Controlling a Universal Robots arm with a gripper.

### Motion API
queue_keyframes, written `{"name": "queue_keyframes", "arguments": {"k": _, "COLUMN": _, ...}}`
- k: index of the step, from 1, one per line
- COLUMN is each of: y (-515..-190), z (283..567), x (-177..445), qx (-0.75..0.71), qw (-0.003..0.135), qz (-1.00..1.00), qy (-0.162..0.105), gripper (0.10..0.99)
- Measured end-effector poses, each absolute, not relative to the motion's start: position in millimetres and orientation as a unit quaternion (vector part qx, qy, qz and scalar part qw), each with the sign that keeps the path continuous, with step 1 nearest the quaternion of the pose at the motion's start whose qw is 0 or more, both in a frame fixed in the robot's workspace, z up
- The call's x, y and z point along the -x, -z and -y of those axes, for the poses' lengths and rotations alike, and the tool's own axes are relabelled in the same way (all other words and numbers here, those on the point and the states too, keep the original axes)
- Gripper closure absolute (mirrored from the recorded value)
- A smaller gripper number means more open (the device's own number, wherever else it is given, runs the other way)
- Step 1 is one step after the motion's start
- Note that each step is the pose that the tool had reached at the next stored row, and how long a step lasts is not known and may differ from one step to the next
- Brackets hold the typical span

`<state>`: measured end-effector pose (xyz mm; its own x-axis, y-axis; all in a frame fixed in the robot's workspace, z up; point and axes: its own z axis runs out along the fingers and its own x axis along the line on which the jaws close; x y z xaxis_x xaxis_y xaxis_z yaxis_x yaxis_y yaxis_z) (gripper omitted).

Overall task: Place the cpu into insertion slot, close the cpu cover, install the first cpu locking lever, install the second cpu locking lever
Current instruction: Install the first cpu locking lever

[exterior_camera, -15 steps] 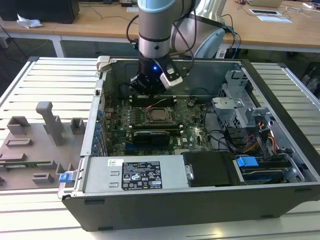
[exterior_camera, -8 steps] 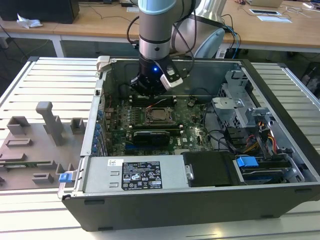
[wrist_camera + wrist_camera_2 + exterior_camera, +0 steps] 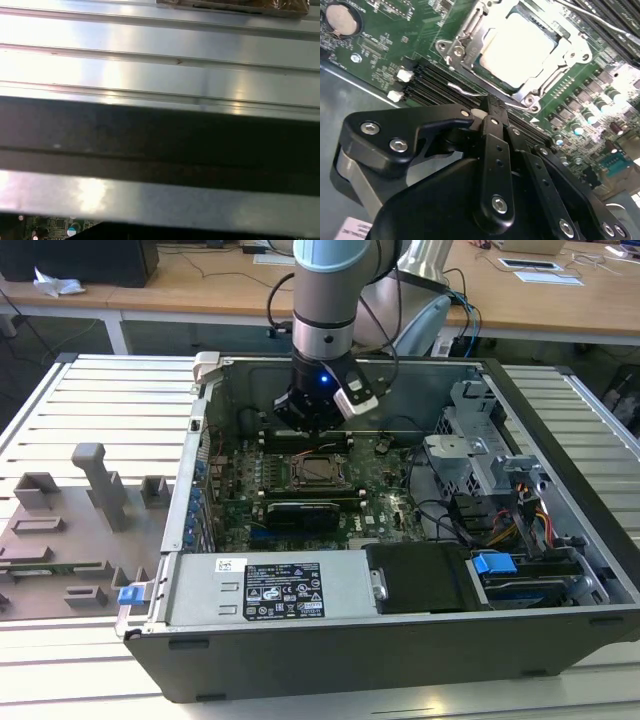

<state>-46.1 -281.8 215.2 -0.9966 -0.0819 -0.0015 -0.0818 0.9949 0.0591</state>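
Note:
The cpu [image 3: 520, 47] lies flat in the insertion slot [image 3: 532, 95], its silver top showing through the window of the cpu cover [image 3: 466, 52], which is folded down over it. A thin wire locking lever [image 3: 462, 91] runs along the socket edge closest to my fingers. My gripper [image 3: 489, 107] is shut, and its black tips sit right at that lever; I cannot tell whether they touch it. In the exterior view the gripper [image 3: 312, 423] hangs inside the open computer case, just behind the socket with the cpu [image 3: 318, 471].
Memory slots [image 3: 427, 82] and a coin battery [image 3: 340, 17] lie beside the socket. A power supply [image 3: 270, 590] fills the case's front, and a drive cage with cables [image 3: 490, 475] stands at the exterior view's right. Grey fixtures [image 3: 80, 510] sit on the slatted table.

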Motion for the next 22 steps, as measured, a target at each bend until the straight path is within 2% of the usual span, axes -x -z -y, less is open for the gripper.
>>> {"name": "queue_keyframes", "arguments": {"k": 22, "y": -202, "z": 283, "x": 25, "qx": -0.041, "qw": 0.004, "qz": 0.999, "qy": 0.030, "gripper": 0.980}}
